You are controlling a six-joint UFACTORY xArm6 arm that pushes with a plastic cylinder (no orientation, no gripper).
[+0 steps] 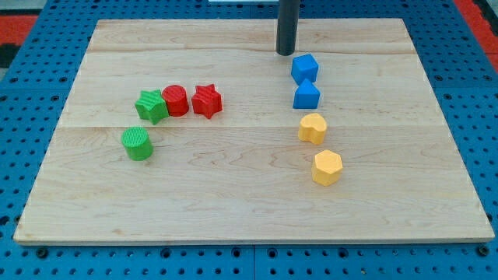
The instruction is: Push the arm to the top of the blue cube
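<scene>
A pale wooden bench (249, 194) lies over a blue pegboard (47, 264). My tip (286, 53) stands near the bench's top edge, just beside the blue cube (305, 68), on its upper-left side, apart from it by a narrow gap. The end effector is a plain rod with nothing to spread or pinch. Below the cube sits a blue wedge-like block (306, 96), then a yellow heart-like block (312, 127) and a yellow hexagonal block (327, 166). Toward the bench's left edge, a green star (151, 106), red cylinder (176, 100) and red star (206, 100) touch in a row; a green cylinder (137, 144) stands below them.
</scene>
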